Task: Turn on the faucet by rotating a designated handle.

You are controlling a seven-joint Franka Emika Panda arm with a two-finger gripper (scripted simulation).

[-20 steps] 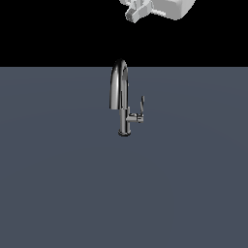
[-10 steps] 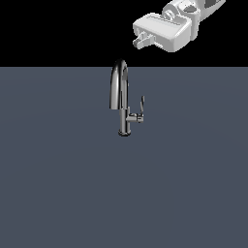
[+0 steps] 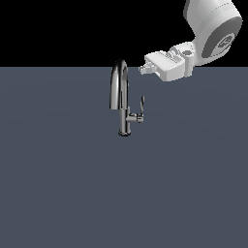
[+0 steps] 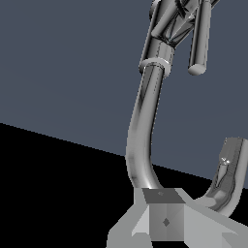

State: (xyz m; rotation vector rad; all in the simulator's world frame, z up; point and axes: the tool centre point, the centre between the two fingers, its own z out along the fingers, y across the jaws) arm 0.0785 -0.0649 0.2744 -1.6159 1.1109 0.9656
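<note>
Exterior view: the faucet [image 3: 122,99] stands upright on the flat grey tabletop [image 3: 58,184], a little left of the view's centre and toward the far edge, where the grey meets the black background. Its arched spout rises from the column and curves down on the exterior view's left. The handle [image 3: 142,103] is a thin blade pointing up, set on a short stub off the column on the exterior view's right. The white arm [image 3: 213,29] comes in from the upper right corner. The tool [image 3: 146,66] hangs at about the height of the spout's top, to the exterior view's right of it, above the handle and apart from both. Its tip points toward the spout. Cannot tell here whether the fingers are spread or together; they are too small and merge with the tool body.

Wrist view: the faucet [image 4: 145,111] fills the middle, its curved spout running toward the camera and its column and base farther off. The handle [image 4: 199,36] shows as a slim rod beside the column. A grey block of the tool [image 4: 164,220] sits at the picture's near edge, touching nothing. Fingertips are visible at the bottom edge, together, so the gripper is closed.
</note>
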